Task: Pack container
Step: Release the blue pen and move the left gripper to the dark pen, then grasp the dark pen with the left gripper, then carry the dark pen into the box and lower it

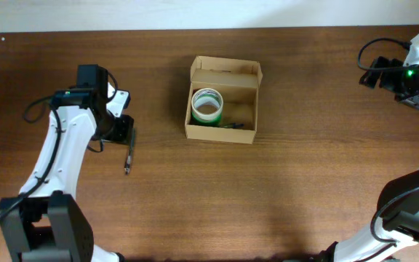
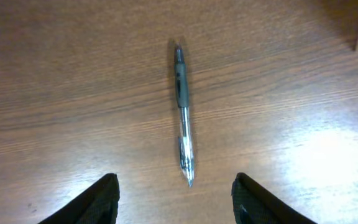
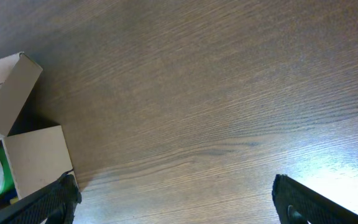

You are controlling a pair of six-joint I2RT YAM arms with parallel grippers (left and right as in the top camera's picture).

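The tan cardboard container (image 1: 222, 100) stands open at the table's middle, with a green-and-white tape roll (image 1: 207, 106) in its left half and a small dark item beside it. It also shows in the right wrist view (image 3: 33, 158) at the left edge. A pen (image 1: 129, 154) lies on the table left of the box; in the left wrist view the pen (image 2: 183, 112) lies lengthwise ahead of the fingers. My left gripper (image 2: 174, 200) is open and empty just behind the pen. My right gripper (image 3: 176, 199) is open and empty, far right of the box.
The wooden table (image 1: 282, 189) ends at a pale back edge (image 1: 195, 14) along the top. The right arm (image 1: 406, 73) with cables is at the far right back corner. The left arm's base (image 1: 46, 225) is at the front left.
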